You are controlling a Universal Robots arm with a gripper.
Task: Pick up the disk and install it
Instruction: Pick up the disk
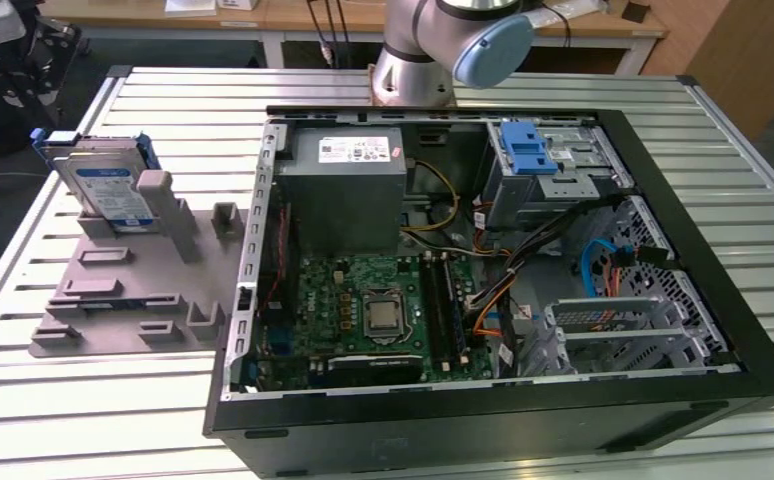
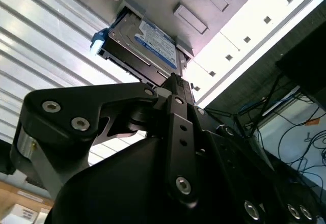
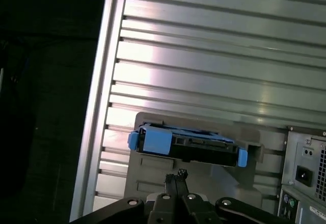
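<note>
Blue-framed disk point(image 1: 102, 186) leans in grey stand point(image 1: 134, 292) (lower edge hidden), hand point(image 3: 175, 176) apart.

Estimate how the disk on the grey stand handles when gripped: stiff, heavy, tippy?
Probably rigid: the disk shows a metal body in a blue carrier. Likely dense for its size. It stands on edge, leaning in the grey stand, so a sideways push may tip it.

Robotics lab: arm point(image 1: 421, 60), slatted metal bench point(image 1: 80, 400), open PC point(image 1: 494, 425).
</note>
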